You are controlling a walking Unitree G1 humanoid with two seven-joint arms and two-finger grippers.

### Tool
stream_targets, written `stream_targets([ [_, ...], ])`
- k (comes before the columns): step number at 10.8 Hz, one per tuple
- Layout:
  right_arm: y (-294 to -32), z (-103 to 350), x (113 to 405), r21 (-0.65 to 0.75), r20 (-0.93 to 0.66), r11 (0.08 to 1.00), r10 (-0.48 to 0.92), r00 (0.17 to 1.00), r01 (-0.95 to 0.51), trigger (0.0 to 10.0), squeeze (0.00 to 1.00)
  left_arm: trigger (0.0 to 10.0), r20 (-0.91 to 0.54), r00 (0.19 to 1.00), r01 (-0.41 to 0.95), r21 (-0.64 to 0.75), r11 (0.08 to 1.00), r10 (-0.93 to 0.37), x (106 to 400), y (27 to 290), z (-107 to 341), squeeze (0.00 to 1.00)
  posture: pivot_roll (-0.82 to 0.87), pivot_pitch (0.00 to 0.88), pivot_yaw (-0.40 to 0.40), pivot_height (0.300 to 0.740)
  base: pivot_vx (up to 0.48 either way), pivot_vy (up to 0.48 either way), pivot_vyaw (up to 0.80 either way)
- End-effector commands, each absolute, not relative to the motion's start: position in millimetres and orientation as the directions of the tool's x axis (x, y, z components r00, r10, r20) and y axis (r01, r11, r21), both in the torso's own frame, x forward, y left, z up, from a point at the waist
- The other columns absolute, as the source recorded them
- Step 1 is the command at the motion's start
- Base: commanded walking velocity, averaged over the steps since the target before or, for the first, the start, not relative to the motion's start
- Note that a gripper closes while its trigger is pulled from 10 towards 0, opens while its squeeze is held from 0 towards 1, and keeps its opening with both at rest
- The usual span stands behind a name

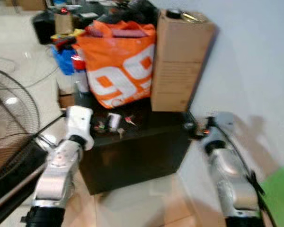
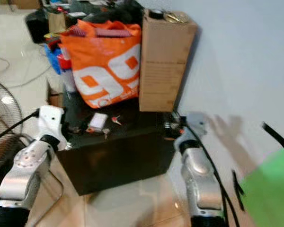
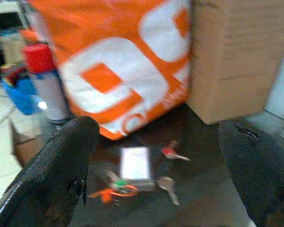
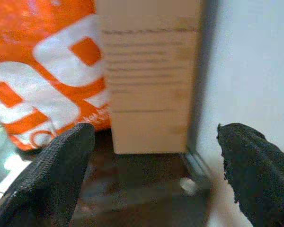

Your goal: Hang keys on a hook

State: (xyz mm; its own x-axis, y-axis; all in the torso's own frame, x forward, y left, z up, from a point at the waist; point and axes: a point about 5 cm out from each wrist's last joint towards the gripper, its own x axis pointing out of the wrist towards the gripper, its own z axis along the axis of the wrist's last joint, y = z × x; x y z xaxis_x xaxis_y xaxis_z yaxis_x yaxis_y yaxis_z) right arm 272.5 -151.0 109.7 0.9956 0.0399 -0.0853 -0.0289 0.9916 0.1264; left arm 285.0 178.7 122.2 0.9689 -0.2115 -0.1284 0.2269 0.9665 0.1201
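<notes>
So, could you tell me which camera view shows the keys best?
The left wrist view: the keys lie close, between the left gripper's open fingers. Both eye views show them small and blurred on the black cabinet.

Even, fairly bright indoor light. All four views soft with motion blur; print on cardboard box smeared, unreadable. Soft shadows of arms on pale wall, right of frame. Dull sheen on dark cabinet top. Small white glare on fan grille, left edge. Near black fingers out of focus.
</notes>
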Motion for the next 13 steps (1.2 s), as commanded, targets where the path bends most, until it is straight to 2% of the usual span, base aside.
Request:
stream_targets([
  [1,-138.3,112.6,275.3,0.139,-0.078,0.988,0.080,0.994,-0.069,10.0,0.00,10.0,-0.121,0.974,0.206,0.134,0.969,-0.190,285.4,187.0,125.8,0.00,-0.01,0.000,-0.036,0.740,0.337,0.000,0.80],
  [8,-139.0,115.0,275.7,0.158,-0.057,0.984,0.093,0.994,-0.083,10.0,0.00,10.0,-0.118,0.974,0.210,0.143,0.967,-0.194,287.3,187.1,126.6,0.00,0.00,0.000,-0.031,0.740,0.335,0.000,0.00],
  [10,-135.6,112.1,274.8,0.146,-0.073,0.983,0.123,0.990,-0.112,10.0,0.00,10.0,-0.115,0.974,0.212,0.148,0.966,-0.196,287.2,186.3,126.4,0.00,0.01,0.000,-0.044,0.740,0.336,0.000,0.80],
  [13,-138.0,111.1,274.2,0.137,-0.077,0.983,0.132,0.988,-0.120,10.0,0.00,10.0,-0.113,0.973,0.216,0.147,0.965,-0.200,285.5,184.9,125.5,0.00,0.00,0.000,-0.046,0.740,0.334,0.000,0.00],
])
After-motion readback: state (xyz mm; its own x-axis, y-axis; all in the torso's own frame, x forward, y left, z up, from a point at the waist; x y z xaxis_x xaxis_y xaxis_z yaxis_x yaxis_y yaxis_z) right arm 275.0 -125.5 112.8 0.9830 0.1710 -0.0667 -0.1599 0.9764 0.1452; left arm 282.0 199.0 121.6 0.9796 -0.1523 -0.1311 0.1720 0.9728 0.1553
